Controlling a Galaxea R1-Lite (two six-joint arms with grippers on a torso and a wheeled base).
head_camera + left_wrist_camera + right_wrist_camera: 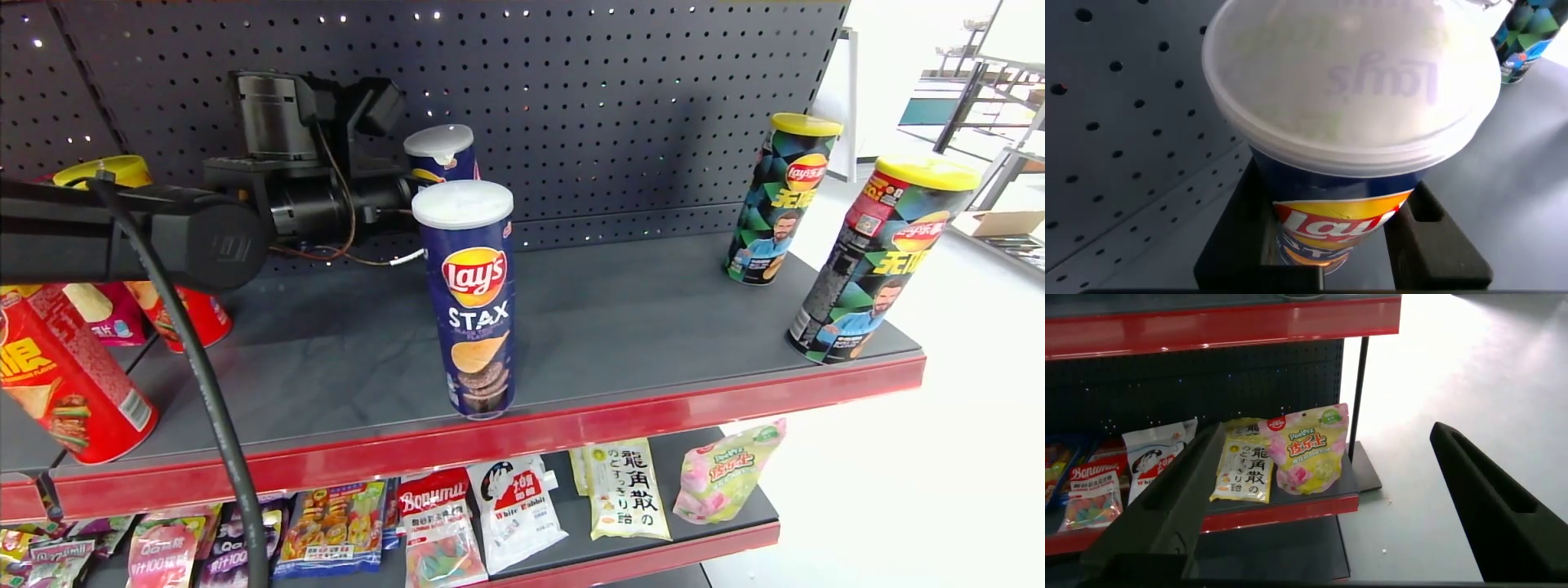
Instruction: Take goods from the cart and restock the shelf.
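In the head view, the left claw [408, 194] comes in from the left of the frame to the upper centre. It meets the rear blue can [445, 151], which stands upright close to the pegboard [637, 90]. The front blue can [472, 298] stands at frame centre, near the red front edge of the grey shelf [620, 327]. Two green-and-black cans [784, 200] stand at the right, and red cans [65, 384] at the left edge.

In the left wrist view, the claw's fingers [1241, 237] press against both sides of the rear blue can, pinching it below its white lid.

In the right wrist view, the right claw [1327, 437] is spread wide in front of the lower shelf [1282, 513], where snack bags [1245, 469] lie at frame centre.
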